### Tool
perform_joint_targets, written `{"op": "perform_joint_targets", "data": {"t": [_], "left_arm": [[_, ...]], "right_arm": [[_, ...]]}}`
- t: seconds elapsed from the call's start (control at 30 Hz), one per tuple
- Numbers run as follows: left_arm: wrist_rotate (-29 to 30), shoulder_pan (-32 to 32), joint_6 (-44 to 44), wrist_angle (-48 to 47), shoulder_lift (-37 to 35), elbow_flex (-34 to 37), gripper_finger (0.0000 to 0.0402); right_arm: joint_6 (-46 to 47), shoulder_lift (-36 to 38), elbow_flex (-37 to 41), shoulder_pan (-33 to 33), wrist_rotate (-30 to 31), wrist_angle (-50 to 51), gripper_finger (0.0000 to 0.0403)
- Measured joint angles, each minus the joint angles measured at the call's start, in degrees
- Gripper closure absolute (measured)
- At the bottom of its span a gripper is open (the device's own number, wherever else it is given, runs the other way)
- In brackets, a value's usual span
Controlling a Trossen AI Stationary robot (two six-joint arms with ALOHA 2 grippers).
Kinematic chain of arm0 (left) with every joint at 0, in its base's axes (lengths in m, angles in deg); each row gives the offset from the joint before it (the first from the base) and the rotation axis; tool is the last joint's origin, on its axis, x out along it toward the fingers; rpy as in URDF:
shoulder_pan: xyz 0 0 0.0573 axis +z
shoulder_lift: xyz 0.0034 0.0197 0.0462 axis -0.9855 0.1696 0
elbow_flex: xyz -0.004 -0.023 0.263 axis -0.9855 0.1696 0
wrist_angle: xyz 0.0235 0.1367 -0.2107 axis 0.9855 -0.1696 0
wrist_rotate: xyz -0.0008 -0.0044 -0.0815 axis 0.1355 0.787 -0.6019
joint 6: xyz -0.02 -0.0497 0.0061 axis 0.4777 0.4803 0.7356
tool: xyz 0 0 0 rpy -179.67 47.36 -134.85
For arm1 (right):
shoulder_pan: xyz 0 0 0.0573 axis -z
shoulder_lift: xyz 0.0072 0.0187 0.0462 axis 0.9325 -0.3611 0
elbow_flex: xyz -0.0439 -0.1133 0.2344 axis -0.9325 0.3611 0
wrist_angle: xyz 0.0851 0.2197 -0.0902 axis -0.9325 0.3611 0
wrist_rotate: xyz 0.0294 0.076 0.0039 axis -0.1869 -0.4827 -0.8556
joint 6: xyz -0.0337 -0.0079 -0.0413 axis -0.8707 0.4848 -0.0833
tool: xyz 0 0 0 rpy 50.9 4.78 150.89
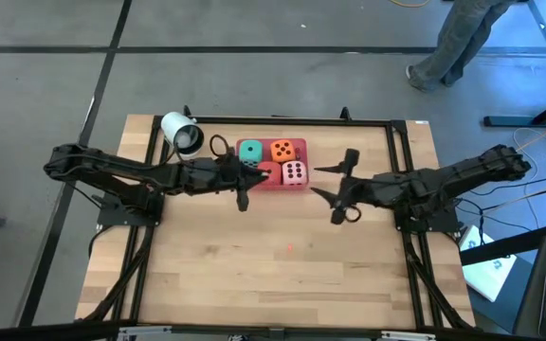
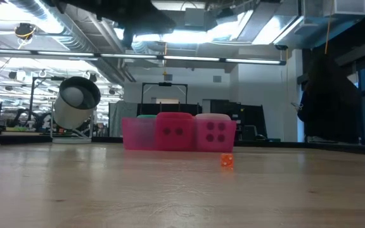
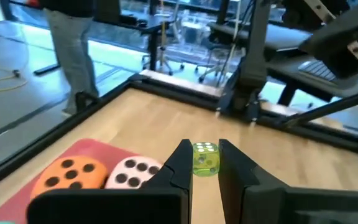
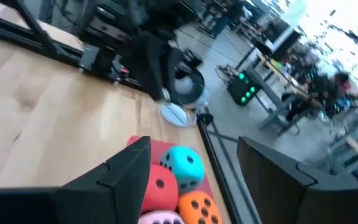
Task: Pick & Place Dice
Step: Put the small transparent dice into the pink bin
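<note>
On the far middle of the worktop [image 1: 254,265], four dice [image 1: 271,161] already sit in the pink tray [image 1: 275,184]. The left pincer [image 3: 202,163] pinches a tiny yellow-green die [image 3: 205,157] beside it; the right pincer [image 4: 191,162] hangs spread nearby. A tiny orange die [image 2: 227,161] remains on the wood.

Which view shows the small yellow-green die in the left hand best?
The left wrist view: the small yellow-green die sits pinched between the left hand's fingertips, pips visible. In the high view that hand hides it. The low and right wrist views don't show it; the low view shows only a tiny orange die on the table.
</note>
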Motion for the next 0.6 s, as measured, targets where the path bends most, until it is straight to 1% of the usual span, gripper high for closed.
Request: {"op": "perform_joint_targets", "data": {"t": [0.13, 0.3, 0.47, 0.6], "left_arm": [[1.99, -0.01, -0.37, -3.22, -0.28, 0.0, 0.0372], [4.29, 0.25, -0.63, -4.31, -0.32, 1.88, 0.0373], [5.18, 1.38, 2.72, -3.56, -1.25, 7.03, 0.0373], [4.58, 2.23, 3.91, -0.05, -2.52, 11.38, 0.0373]], "right_arm": [[4.44, 6.59, 6.22, 0.09, 1.01, -0.27, 0.0173], [10.76, 15.53, 15.27, 0.09, 0.92, -5.25, 0.0181], [14.09, 21.59, 21.33, 0.09, -3.35, -9.52, 0.0183], [14.36, 23.35, 23.06, 0.07, -5.85, -11.16, 0.0183]]}}
